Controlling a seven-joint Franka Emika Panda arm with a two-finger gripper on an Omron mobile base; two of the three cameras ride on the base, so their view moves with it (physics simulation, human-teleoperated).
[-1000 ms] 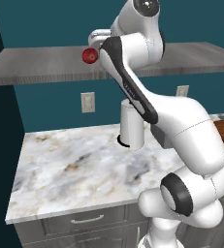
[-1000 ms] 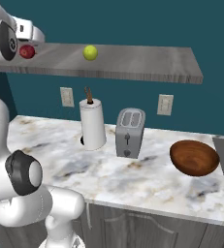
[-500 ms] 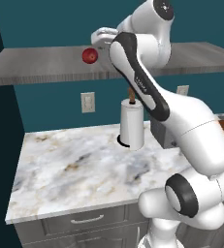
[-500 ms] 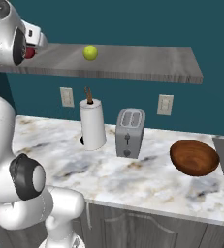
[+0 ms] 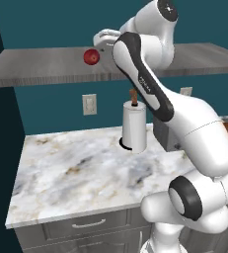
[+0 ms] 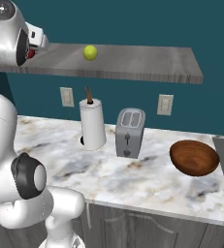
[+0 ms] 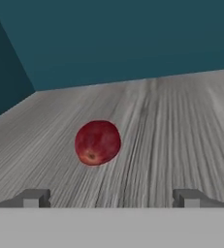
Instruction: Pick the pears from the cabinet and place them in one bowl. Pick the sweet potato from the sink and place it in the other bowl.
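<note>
Two pears on one cabinet (image 6: pixel 133 60): one dark red pear (image 7: pixel 97 143), one yellow-green pear (image 6: pixel 89 52). One wooden bowl (image 6: pixel 194 157), one toaster (image 6: pixel 129 132), one paper towel roll (image 6: pixel 92 124) on one marble counter (image 6: pixel 147 181). Two wall outlets: one left outlet (image 6: pixel 66 97), one right outlet (image 6: pixel 165 104). One drawer handle (image 5: pixel 88 225)

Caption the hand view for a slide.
Open fingers approach the dark red pear lying on the grey wood-grain cabinet.
</note>
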